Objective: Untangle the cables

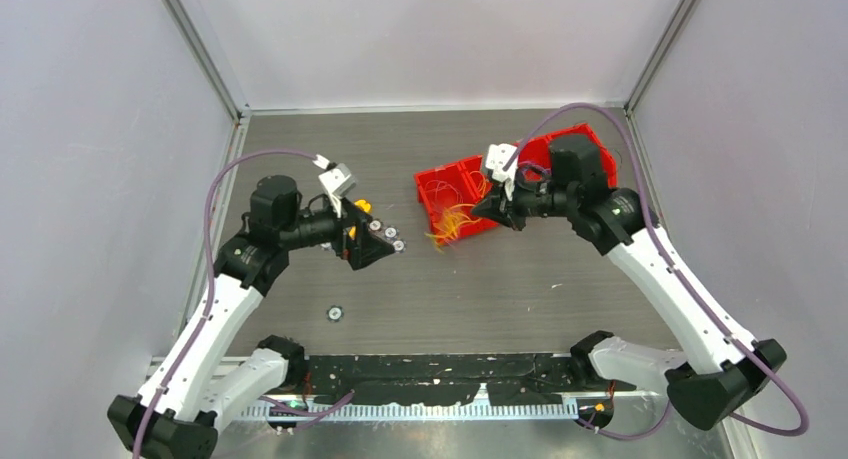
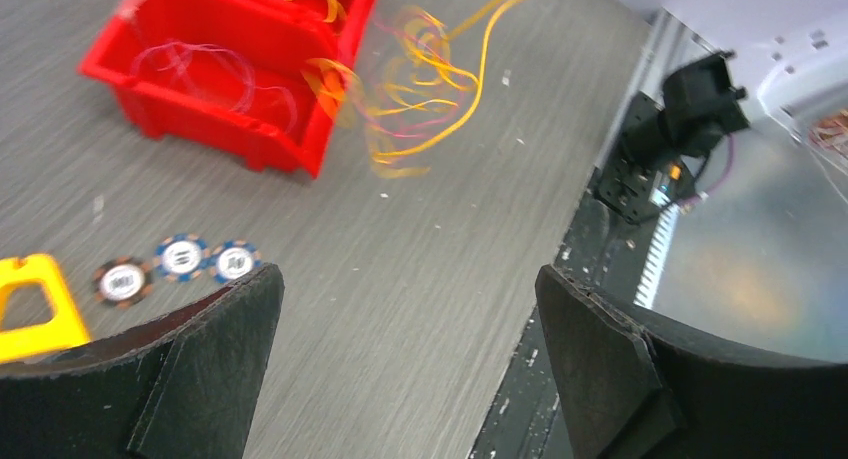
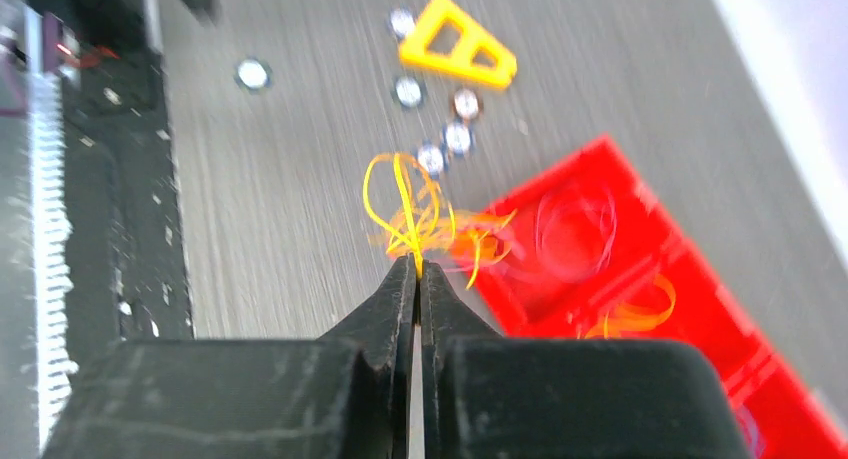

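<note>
A grey wood-grain table (image 1: 500, 289) sits between pale lilac walls (image 1: 420, 39). Several joined red plastic bins (image 1: 447, 191) stand toward its far right, one holding faint reddish loops, another yellow ones. Hair-thin yellow-orange cables (image 3: 405, 204) spill over the bin's front edge, pinched in the closed right gripper (image 3: 415, 269). The left gripper (image 2: 407, 279) hangs wide open, empty.
</note>
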{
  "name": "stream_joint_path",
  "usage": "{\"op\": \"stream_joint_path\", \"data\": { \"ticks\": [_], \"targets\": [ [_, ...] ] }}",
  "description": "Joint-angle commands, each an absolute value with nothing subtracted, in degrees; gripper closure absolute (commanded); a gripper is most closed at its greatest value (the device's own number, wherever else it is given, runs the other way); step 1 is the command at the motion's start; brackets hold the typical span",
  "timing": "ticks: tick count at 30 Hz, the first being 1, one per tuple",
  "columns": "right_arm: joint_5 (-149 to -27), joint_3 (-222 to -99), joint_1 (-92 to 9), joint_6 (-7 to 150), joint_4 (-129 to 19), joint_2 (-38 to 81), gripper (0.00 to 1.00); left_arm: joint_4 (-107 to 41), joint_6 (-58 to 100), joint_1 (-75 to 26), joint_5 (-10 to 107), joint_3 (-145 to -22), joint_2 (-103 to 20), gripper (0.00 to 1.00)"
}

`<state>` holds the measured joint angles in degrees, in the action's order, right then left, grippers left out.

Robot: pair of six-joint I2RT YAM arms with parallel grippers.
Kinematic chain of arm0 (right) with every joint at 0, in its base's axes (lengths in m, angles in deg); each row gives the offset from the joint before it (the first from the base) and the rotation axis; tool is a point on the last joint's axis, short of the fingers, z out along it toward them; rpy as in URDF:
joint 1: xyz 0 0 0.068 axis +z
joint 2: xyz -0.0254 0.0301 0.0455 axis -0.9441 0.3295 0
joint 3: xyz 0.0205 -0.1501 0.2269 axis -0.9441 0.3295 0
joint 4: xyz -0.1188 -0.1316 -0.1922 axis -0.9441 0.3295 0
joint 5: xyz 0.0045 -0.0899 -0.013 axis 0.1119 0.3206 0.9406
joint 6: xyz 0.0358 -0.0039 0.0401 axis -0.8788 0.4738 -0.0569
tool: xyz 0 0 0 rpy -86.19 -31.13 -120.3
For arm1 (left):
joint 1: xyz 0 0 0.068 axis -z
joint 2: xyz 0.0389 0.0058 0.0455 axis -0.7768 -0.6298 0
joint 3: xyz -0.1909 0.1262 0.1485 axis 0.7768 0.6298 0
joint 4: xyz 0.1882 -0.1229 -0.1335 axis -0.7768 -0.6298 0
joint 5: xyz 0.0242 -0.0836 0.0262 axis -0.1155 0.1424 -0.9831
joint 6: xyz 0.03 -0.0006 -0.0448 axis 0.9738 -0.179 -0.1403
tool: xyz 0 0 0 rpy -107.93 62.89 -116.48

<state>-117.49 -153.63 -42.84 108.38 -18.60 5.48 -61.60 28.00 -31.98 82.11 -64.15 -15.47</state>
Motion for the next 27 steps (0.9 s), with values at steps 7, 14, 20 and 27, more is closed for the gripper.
{"op": "stream_joint_path", "data": {
  "ticks": [7,14,20,27],
  "targets": [
    [-127.43,-165.09,-37.16,100.92,-16.77,7.53,0.95,-53.07,30.6,-19.43,81.87,-71.96,-21.18,0.0],
    [-127.97,-166.12,-33.32,97.23,-20.29,7.39,0.94,-51.6,28.81,-10.11,79.73,-75.85,-27.15,0.09],
    [-126.95,-162.74,-33.21,97.99,-21.24,4.32,0.95,-53.87,27.91,-8.07,78.59,-77.38,-29.78,0.75],
    [-117.1,-153.55,-35.11,90.52,-31.51,0.75,0.23,-44.1,7.39,-11.05,74.97,-73.9,-27.0,1.0]
  ]
}}
